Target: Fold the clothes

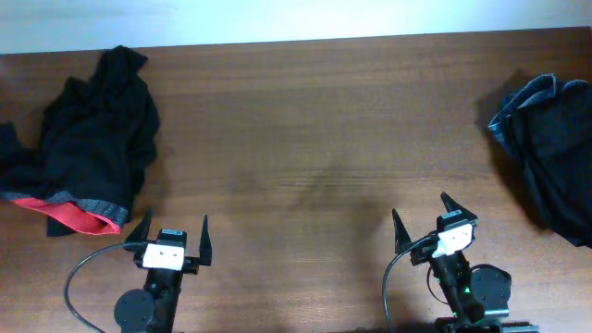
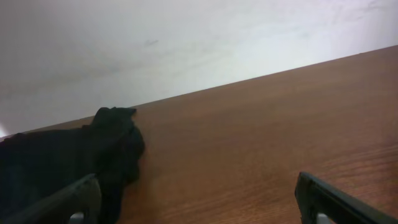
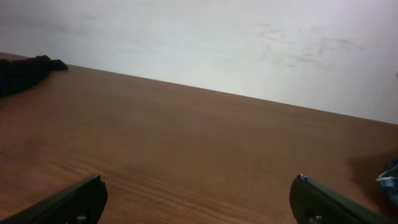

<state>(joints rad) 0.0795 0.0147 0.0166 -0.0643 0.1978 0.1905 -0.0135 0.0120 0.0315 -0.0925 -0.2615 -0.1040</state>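
Observation:
A heap of black clothes (image 1: 88,139) lies at the table's left side, with a speckled grey waistband and bright red lining (image 1: 79,211) at its front edge. It shows dark at the left of the left wrist view (image 2: 74,155). A second dark navy and black heap (image 1: 550,148) lies at the right edge. My left gripper (image 1: 173,229) is open and empty near the front edge, just right of the left heap. My right gripper (image 1: 421,215) is open and empty near the front, left of the right heap.
The brown wooden table (image 1: 314,139) runs between the two heaps. A pale wall (image 1: 277,18) lies behind its far edge. A corner of the right heap shows at the right edge of the right wrist view (image 3: 390,180).

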